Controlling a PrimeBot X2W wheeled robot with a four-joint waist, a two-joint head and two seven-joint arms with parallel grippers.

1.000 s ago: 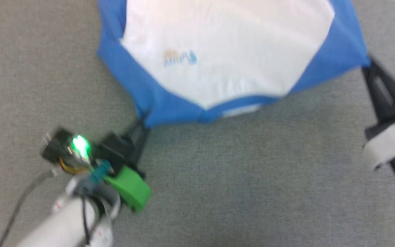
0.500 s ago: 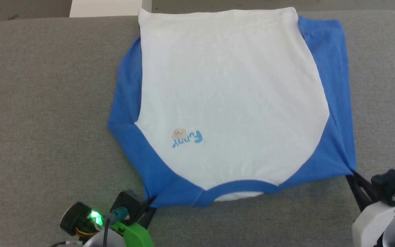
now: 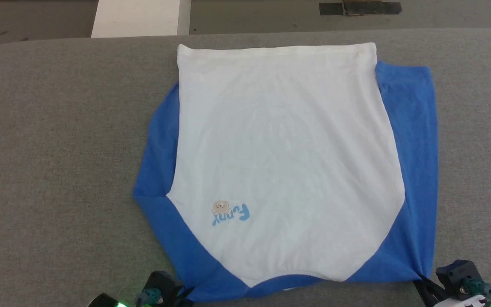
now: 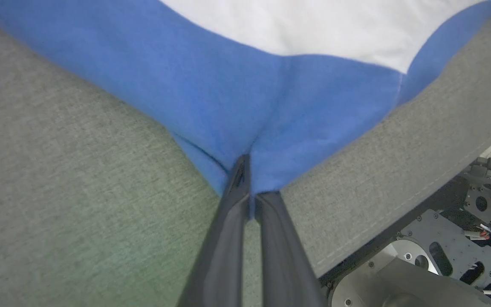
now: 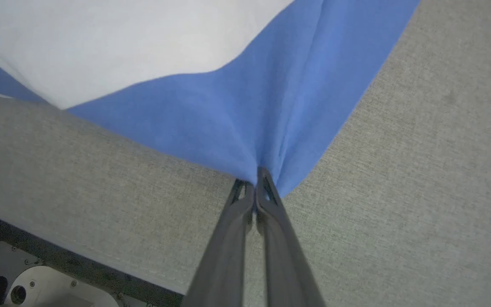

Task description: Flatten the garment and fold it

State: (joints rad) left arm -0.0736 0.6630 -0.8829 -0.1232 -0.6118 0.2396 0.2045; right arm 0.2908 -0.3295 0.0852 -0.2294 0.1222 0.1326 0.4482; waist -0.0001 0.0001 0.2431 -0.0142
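Note:
The garment point(image 3: 284, 162) lies spread face up on the grey table point(image 3: 58, 149), white body stretched away from me, blue neckband at the near edge, a small light-blue word and cartoon patch point(image 3: 229, 212) on the chest. My left gripper point(image 3: 184, 292) is shut on the near-left blue shoulder corner; the left wrist view shows its fingers point(image 4: 228, 221) pinching a bunched point of blue cloth point(image 4: 271, 106). My right gripper point(image 3: 419, 280) is shut on the near-right blue shoulder corner, and the right wrist view shows the blue cloth point(image 5: 228, 119) puckering into its tips point(image 5: 257, 181).
The table's near edge point(image 4: 377, 221) runs just behind both grippers, with my metal base point(image 4: 441, 238) below it. Beyond the far edge are a white panel point(image 3: 137, 17) and dark tape on the floor point(image 3: 358, 7). Bare grey table lies left and right of the garment.
The whole head picture has shifted, so the camera has moved and more of the garment and the table's far edge show. Both grippers stay shut on the shoulder corners.

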